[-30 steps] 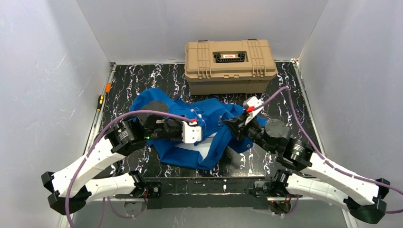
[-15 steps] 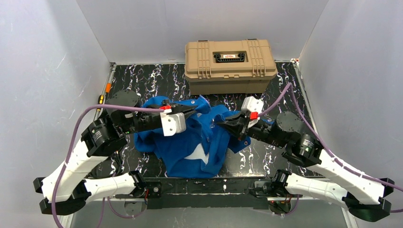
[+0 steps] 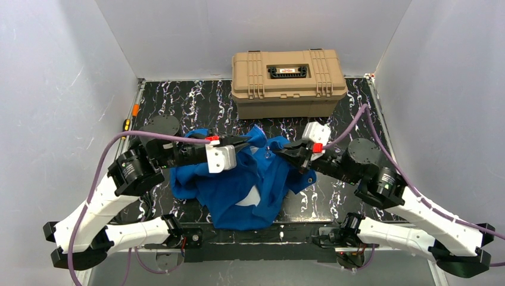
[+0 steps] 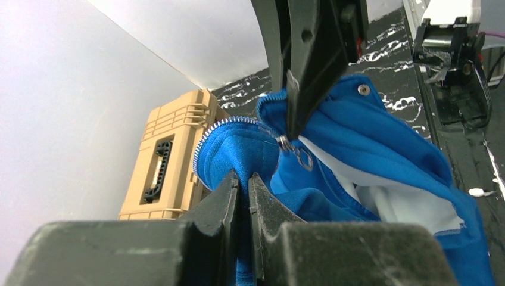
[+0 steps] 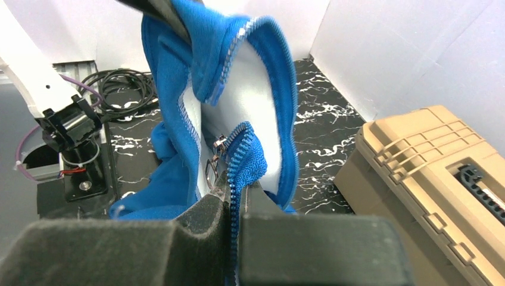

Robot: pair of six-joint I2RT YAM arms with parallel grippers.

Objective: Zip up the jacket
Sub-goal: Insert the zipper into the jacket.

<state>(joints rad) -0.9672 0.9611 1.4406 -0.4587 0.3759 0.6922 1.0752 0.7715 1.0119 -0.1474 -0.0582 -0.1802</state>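
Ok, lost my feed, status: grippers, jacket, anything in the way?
Left gripper, right gripper both shut on jacket. Zipper undone, top held up between them. Tan case behind, not touching.

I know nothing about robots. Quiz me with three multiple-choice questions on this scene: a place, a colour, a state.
1. Where is the tan case? A) behind the jacket B) on the jacket C) between the arm bases
2. The jacket's lining is: A) red B) white C) black
3. The left gripper and right gripper are: A) both open B) both shut on the jacket C) one open
1 A: the top view shows it beyond the jacket. 2 B: pale fabric shows inside the blue. 3 B: each wrist view shows fingers pinching fabric.
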